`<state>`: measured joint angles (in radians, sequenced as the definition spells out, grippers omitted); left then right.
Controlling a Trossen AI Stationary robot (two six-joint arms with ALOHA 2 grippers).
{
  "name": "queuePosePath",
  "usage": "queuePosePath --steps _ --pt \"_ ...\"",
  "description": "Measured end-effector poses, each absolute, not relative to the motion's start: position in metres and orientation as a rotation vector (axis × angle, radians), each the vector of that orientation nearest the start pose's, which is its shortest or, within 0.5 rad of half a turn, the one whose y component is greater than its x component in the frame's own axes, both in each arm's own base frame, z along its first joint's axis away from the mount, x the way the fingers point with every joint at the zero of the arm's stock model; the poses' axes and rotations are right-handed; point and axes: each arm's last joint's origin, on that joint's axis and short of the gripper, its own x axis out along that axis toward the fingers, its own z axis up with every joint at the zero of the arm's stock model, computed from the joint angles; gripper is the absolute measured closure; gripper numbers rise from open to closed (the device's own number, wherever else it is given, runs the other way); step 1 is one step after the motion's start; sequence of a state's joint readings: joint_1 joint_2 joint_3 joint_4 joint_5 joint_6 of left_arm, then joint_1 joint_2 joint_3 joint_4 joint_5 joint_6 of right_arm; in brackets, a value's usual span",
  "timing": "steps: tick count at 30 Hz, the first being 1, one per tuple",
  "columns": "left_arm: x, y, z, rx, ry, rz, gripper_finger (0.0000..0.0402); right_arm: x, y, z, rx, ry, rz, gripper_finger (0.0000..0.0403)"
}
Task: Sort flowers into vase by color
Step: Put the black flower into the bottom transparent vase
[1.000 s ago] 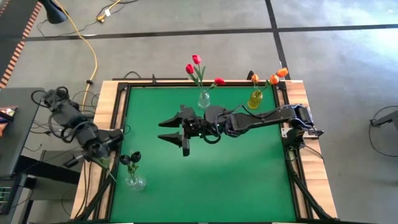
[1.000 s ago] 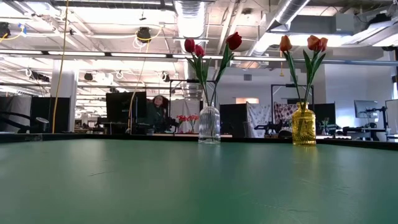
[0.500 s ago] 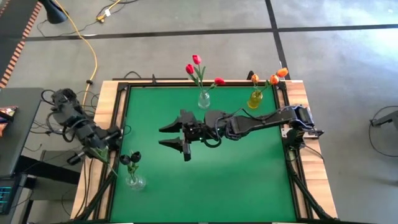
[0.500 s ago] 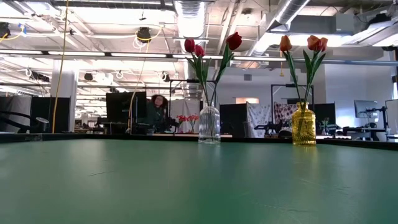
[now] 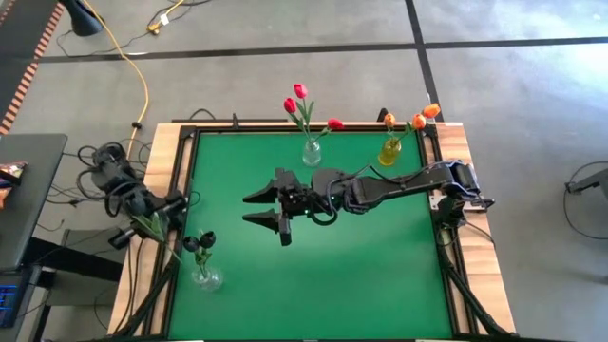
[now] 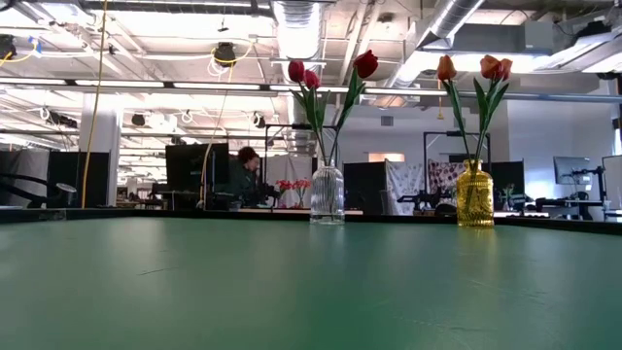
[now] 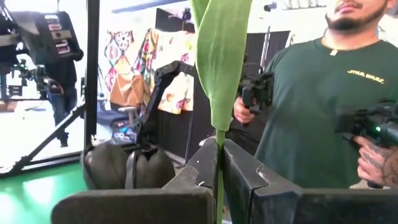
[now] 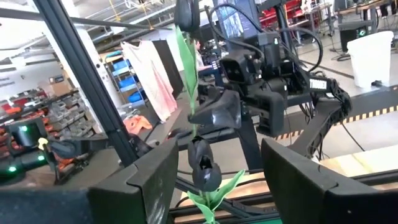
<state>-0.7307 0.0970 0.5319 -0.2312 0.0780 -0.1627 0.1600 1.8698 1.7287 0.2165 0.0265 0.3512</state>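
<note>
Beyond the table's left edge, my left gripper (image 5: 150,224) is shut on a dark-headed flower (image 8: 185,14) with a green leaf (image 7: 217,62). Beside it, at the near left of the green table (image 5: 361,275), a clear vase (image 5: 204,275) holds dark flowers (image 5: 197,243). At the far edge, red flowers (image 5: 296,100) stand in a clear vase (image 6: 327,194) and orange flowers (image 5: 418,119) in a yellow vase (image 6: 475,194). My right gripper (image 5: 269,205) hangs open over the table's middle, nothing between its fingers. My left gripper pinches the flower's thin green stem (image 7: 219,186), just below the leaf, between its two fingers (image 7: 200,167). The fingers come about level from the table's left side and lie across the stem. The flower stands roughly upright, head up, lifted clear of everything.
A black frame runs around the green table. Cables and a yellow cord lie on the floor to the left. A person in a dark green shirt (image 7: 311,106) stands beyond the table, holding hand controllers.
My left gripper has sunk lower, staying shut on the flower, which has gone with it.
</note>
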Motion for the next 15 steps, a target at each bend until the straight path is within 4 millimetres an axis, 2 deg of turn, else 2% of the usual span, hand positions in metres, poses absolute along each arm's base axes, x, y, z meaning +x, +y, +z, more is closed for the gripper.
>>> queuePosePath --steps 8,15 --pt "0.04 -0.039 0.283 -0.206 -0.124 -0.823 0.0401 0.44 0.068 0.388 0.358 -0.052 0.14 0.0148" --pt "0.045 -0.044 0.271 -0.203 -0.124 -0.84 0.0401 0.441 0.065 0.388 0.392 -0.051 0.135 0.0148"
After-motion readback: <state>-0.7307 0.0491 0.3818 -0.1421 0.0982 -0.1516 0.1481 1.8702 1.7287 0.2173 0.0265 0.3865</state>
